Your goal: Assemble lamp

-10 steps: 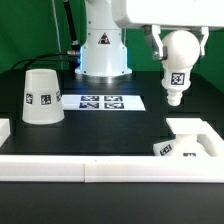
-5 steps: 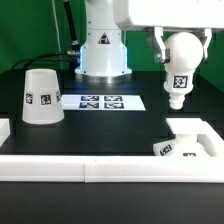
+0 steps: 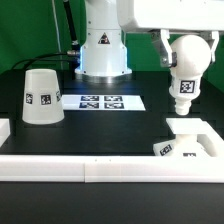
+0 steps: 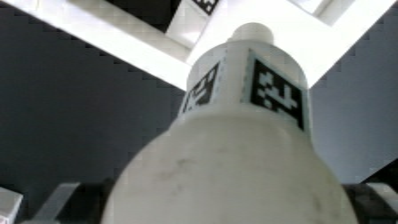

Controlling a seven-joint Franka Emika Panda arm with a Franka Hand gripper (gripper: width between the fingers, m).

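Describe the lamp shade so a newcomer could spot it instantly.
Find the robot's white pedestal at the black table's rear. On the exterior view's left of it, beside the flat marker board, stands the lamp shade. It alone is a truncated cone, narrow end up.

Matte white plastic bulb (image 3: 186, 68), smooth matte white shade (image 3: 41, 97), dull black table (image 3: 110, 130)

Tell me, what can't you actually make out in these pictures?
- Gripper, exterior view: top edge cuts it off; the bulb it grips covers its inner finger faces.
- Base, exterior view: the white rail hides its foot.
- Wrist view: the bulb fills the lower middle, hiding most below it.
- Shade: tag pattern too small to read.
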